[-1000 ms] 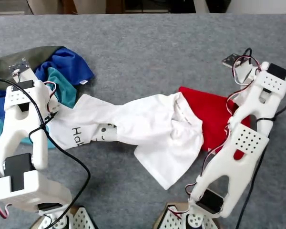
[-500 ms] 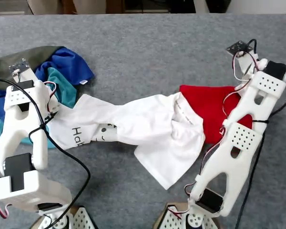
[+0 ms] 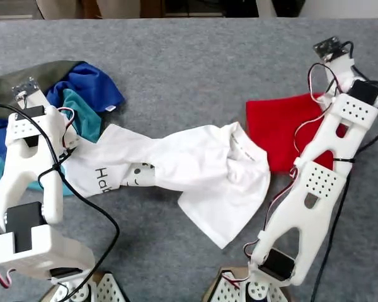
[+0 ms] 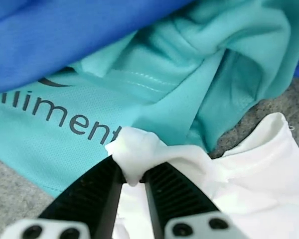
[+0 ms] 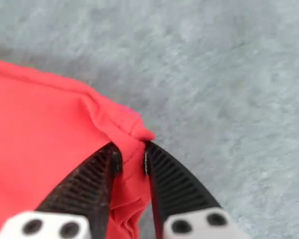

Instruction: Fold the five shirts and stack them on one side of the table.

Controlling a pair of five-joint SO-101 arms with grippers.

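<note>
A white shirt [image 3: 189, 170] lies stretched across the middle of the table. My left gripper [image 4: 132, 177] is shut on a bunched corner of the white shirt [image 4: 134, 152], at the table's left beside the pile. A red shirt [image 3: 280, 129] lies at the right, its edge next to the white one's collar. My right gripper [image 5: 132, 157] is shut on a corner of the red shirt [image 5: 45, 129] near the far right. A teal shirt [image 4: 139, 74], a blue shirt [image 3: 88, 85] and an olive shirt [image 3: 31, 75] are heaped at the left.
Grey carpet-like table top [image 3: 195, 69] stretches bare along the far side. The left arm [image 3: 28, 182] and right arm [image 3: 318, 182] reach up from their bases at the near edge.
My right gripper has pulled the red shirt toward the far right, drawing it out from under the white shirt's collar. The left arm and white shirt have stayed put.
</note>
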